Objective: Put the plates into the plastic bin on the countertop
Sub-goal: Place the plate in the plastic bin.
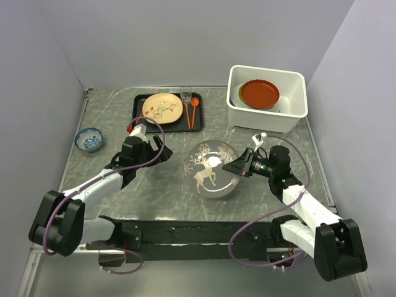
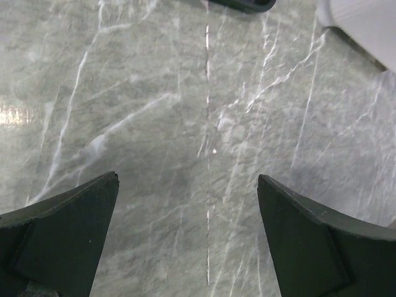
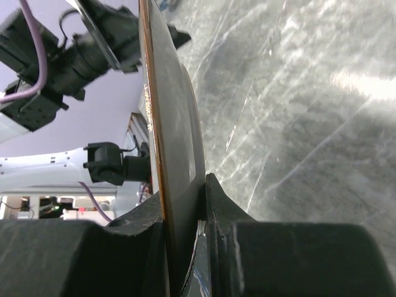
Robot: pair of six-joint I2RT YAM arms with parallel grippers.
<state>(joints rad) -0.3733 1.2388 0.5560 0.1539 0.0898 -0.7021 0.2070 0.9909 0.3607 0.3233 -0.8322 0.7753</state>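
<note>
A grey-green marble-look countertop (image 1: 162, 180) with thin white veins fills the space between pale walls. A white plastic bin (image 1: 266, 120) stands on it at the far right corner. A flat black tray (image 1: 139, 106) lies at the far edge, left of centre and well apart from the bin. A small blue-patterned bowl (image 1: 88, 139) sits near the left edge. A black mounting plate (image 1: 185, 235) runs along the near edge.

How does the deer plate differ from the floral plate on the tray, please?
The deer plate is glossy with a gold deer; the floral plate is cream. The deer plate is clamped at its rim by the right gripper; the floral plate lies flat, untouched, on the black tray. Both are round.
</note>
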